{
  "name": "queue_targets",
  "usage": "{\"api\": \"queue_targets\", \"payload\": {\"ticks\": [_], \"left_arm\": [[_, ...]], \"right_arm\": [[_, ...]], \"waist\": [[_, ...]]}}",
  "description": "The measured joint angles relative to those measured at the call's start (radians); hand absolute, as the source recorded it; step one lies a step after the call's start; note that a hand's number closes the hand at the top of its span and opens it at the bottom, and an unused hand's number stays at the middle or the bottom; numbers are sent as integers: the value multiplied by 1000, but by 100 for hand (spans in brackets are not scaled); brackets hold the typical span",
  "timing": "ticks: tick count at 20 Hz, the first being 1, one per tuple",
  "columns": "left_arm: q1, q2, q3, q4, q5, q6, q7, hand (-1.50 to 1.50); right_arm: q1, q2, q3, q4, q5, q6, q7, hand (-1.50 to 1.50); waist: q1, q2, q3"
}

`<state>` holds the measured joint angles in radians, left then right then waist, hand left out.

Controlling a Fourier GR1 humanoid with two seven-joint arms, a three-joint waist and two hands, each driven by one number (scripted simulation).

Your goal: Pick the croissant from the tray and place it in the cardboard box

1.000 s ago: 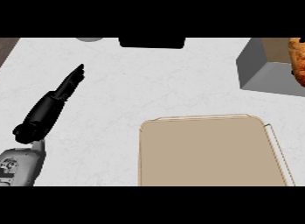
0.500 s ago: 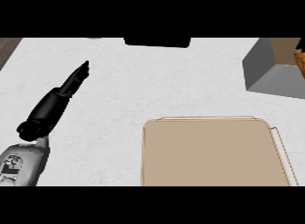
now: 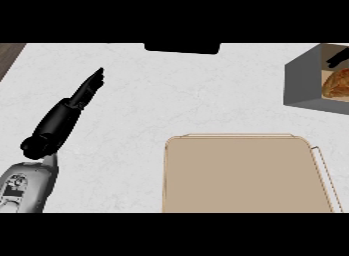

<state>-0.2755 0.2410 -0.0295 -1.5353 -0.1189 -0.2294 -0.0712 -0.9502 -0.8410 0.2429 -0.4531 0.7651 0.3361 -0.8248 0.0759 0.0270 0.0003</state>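
Croissant (image 3: 342,84) down inside the cardboard box (image 3: 304,80) at the far right edge, just under the dark fingers (image 3: 343,56) of the right hand (image 3: 348,54). Barely in view up there; cannot tell whether curled on the pastry or spread clear of it. Tray (image 3: 243,172) well apart from those fingers, bare on the counter (image 3: 169,95). Left hand (image 3: 85,92) resting out straight, fingers together, far across from the box. Risks now: lifting away while caught on the croissant and dragging it back out, or clipping the box wall and nudging it toward the counter's edge.
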Motion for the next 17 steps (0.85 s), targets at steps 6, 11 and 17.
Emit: {"api": "queue_targets", "payload": {"ticks": [6, 11, 17], "left_arm": [[-9, -4, 5, 9, -3, 6, 6, 0], [-8, -2, 8, 6, -5, 9, 6, 0], [-1, 4, 9, -1, -2, 0, -3, 0]], "right_arm": [[-57, 36, -106, 85, -145, 26, -58, -150], [-91, 85, -278, 197, -362, 134, 29, -150], [-146, 54, -435, 325, -537, 256, 199, -150]], "waist": [[-6, -1, 2], [-9, -4, 2], [1, 6, 5]]}}
